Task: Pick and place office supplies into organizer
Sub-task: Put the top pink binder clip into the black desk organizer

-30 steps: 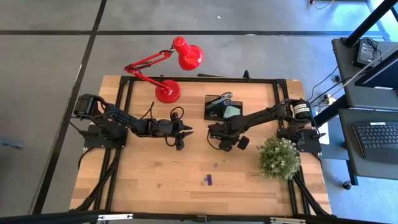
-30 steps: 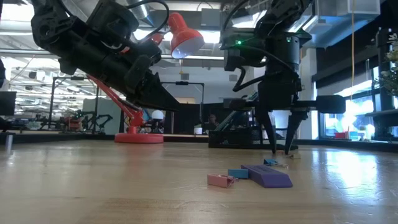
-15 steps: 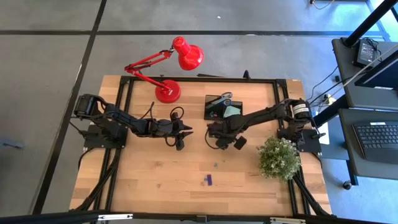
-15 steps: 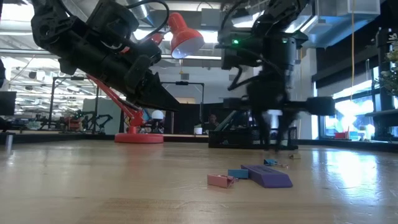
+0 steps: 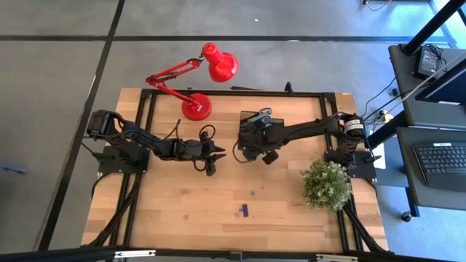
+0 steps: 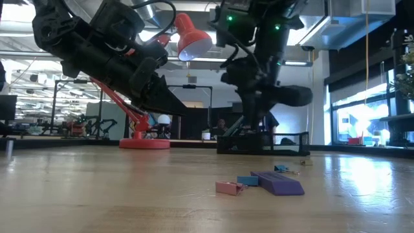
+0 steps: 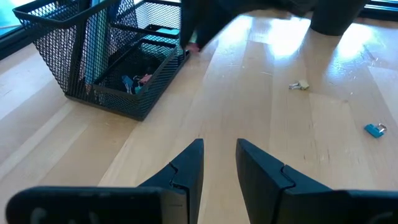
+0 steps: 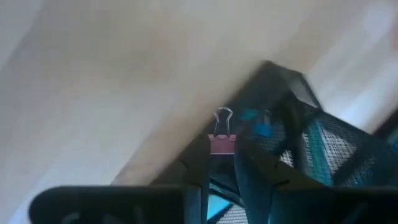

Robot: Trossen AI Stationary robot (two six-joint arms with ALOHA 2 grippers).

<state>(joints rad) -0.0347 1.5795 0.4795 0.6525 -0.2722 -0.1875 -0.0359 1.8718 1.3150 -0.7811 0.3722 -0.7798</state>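
Observation:
My right gripper [image 8: 221, 155] is shut on a small pink binder clip [image 8: 222, 144] and hangs above the table beside the near end of the black mesh organizer [image 5: 256, 124], also visible behind the clip in the right wrist view [image 8: 305, 140]. My left gripper [image 7: 219, 155] hovers left of the table's middle [image 5: 216, 153], open, with nothing between its fingers. The organizer [image 7: 106, 62] holds several items. Loose supplies lie on the table: a purple piece [image 6: 278, 183], a pink clip [image 6: 228, 188] and a blue clip [image 7: 374, 129]. My right gripper pinches the binder clip's pink body [image 8: 222, 147] between its two fingertips. The clip's wire handle [image 8: 222, 117] sticks out past the fingers. The fingers slant steeply down, and the clip is lifted clear of the table.
A red desk lamp [image 5: 196, 105] stands at the far left of the organizer. A green bushy plant [image 5: 326, 183] sits by the right arm's base. Another small clip [image 7: 300, 85] lies on the wood, and bare wood spreads toward the near edge.
My right gripper stood open with its fingers down at the table, then shut and rose. It has swung toward the far left, up to the organizer's near end, rolling its wrist on the way. The pink binder clip has come up with it.

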